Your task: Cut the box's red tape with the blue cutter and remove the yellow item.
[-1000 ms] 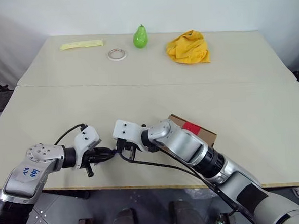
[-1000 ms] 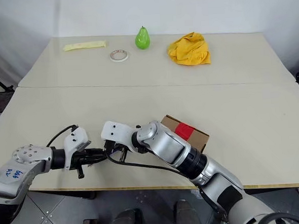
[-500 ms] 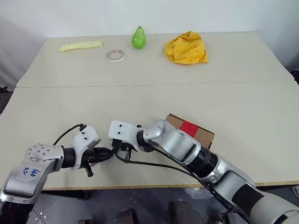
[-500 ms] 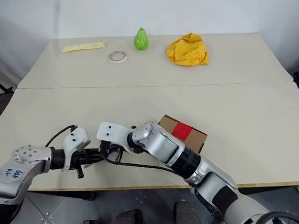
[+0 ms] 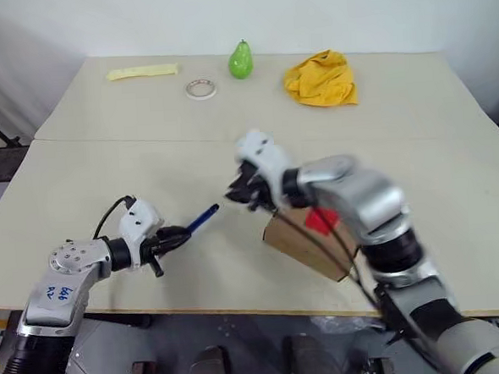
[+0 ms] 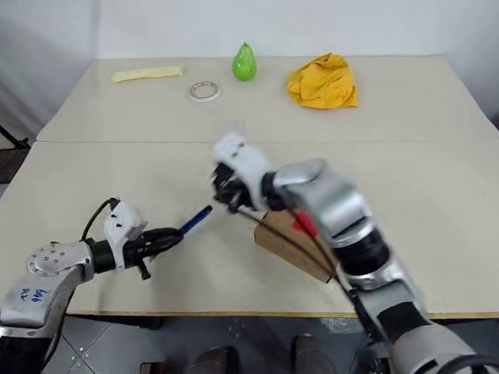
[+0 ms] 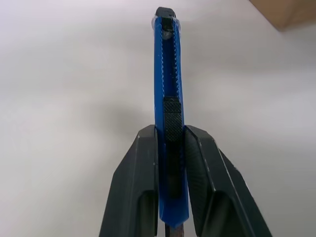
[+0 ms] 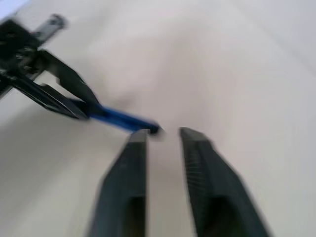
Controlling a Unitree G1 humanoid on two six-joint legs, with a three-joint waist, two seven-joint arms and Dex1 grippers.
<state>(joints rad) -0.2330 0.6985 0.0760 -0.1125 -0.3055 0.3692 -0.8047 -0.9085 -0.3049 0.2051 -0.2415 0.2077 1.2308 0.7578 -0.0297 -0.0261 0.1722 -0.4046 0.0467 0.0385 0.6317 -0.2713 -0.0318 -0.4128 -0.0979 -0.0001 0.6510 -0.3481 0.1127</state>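
On the beige table (image 5: 105, 175), pear (image 5: 240, 59) and yellow cloth (image 5: 320, 78) sit far back.

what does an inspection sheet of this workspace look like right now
surface: beige table, two tops joined by a seam
job's things: cutter in the left gripper; box near the front edge, tilted, tape on it
clutter: pear, tape roll, yellow cloth, pale strip along the far side
grippers: left gripper shut on cutter; right gripper open, empty, above the table
cables: black cable at the left wrist
surroundings: white wall
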